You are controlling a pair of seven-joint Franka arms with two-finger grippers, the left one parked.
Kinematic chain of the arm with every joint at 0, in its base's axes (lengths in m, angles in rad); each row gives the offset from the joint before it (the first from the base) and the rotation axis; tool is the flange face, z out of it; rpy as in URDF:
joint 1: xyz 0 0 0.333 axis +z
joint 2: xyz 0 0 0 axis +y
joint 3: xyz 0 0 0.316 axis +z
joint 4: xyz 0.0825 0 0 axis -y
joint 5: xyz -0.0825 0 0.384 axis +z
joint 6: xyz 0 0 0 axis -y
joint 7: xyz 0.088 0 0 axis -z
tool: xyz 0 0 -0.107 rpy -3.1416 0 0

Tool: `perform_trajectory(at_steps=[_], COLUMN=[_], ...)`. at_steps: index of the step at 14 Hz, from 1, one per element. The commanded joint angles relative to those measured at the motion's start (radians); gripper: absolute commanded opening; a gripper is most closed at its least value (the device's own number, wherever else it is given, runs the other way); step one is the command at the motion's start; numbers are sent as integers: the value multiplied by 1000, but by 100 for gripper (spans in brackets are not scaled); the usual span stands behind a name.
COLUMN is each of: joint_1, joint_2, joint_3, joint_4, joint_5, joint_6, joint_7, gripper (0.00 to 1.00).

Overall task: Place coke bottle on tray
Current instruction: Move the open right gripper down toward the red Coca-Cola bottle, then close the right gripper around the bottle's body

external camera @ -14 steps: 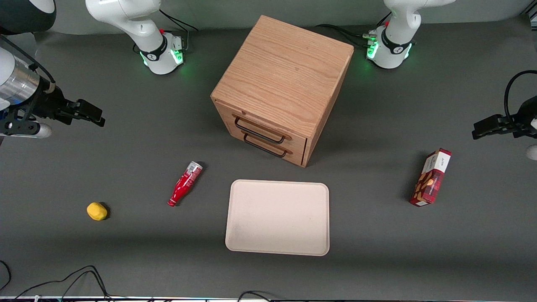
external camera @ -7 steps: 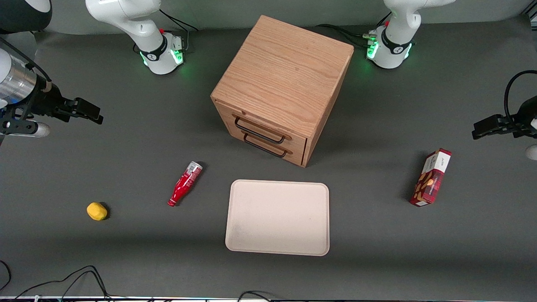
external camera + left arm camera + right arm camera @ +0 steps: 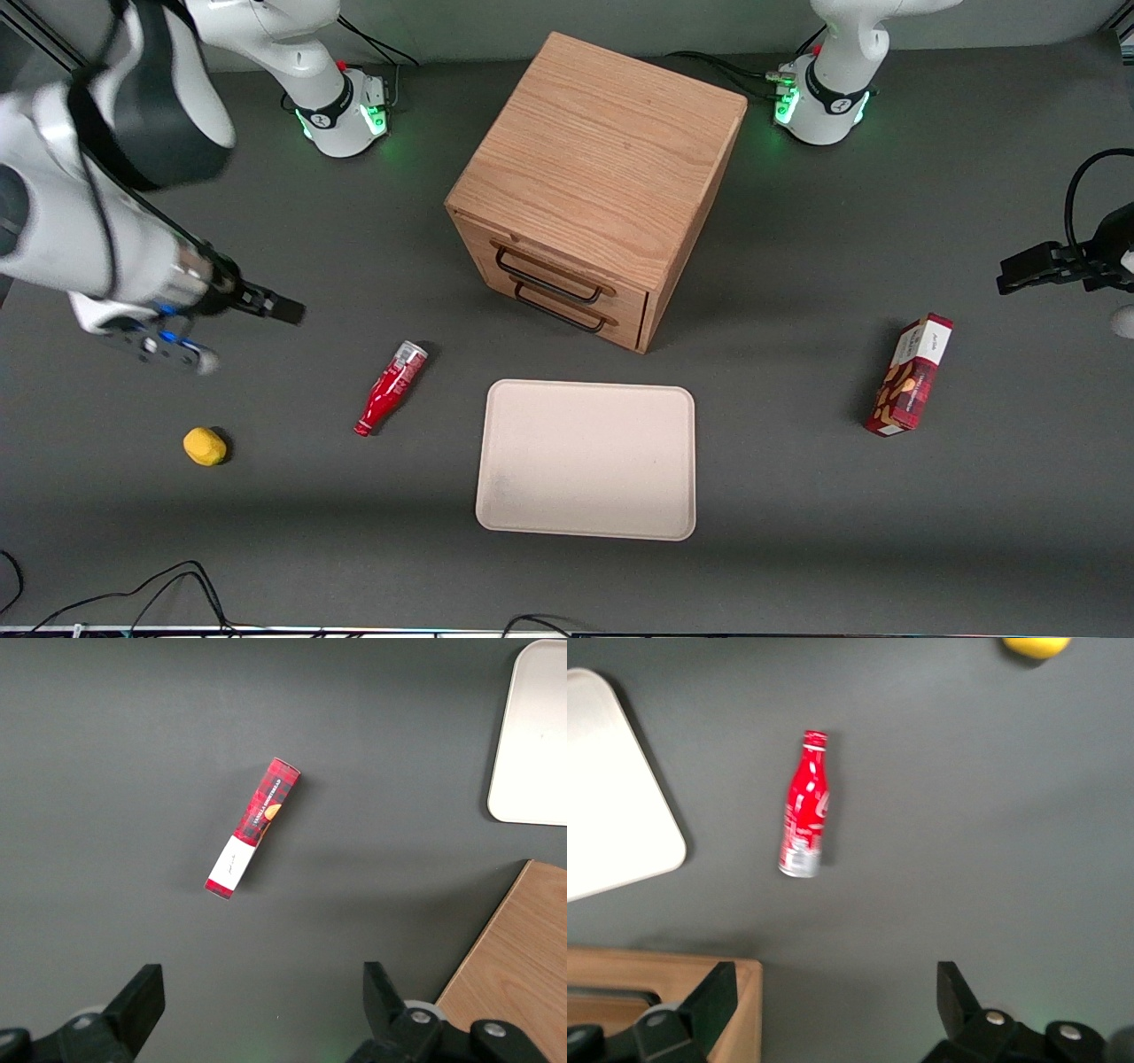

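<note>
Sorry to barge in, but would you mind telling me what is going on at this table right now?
The right arm's gripper is open, holds nothing and hangs above the table, short of the coke bottle. The bottle lies on its side on the table beside the tray, which has nothing on it. A wooden cabinet, a lemon and a snack box are untouched.

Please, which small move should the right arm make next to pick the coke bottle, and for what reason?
Probably carry the gripper a little nearer the front camera and toward the tray, then lower it over the coke bottle. The bottle lies flat on the table, untouched, beside the tray. The jaws are open and empty in the wrist view, off to one side of the bottle.
</note>
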Motion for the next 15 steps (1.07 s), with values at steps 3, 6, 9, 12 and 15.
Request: perform_trajectory(at_steps=[3,6,9,12,15], joint_1=[46,64,64,58,52], joint_2=[222,316,304,298,276], joint_3=[23,23,23,22,22], joint_4=[92,70,-119,-256,-368], joint_5=[-3,-11,-34,-52,-83], joint_6=[170,287,495,670,767], joint_7=[200,240,240,246,246], gripper=[100,100,100,100,100])
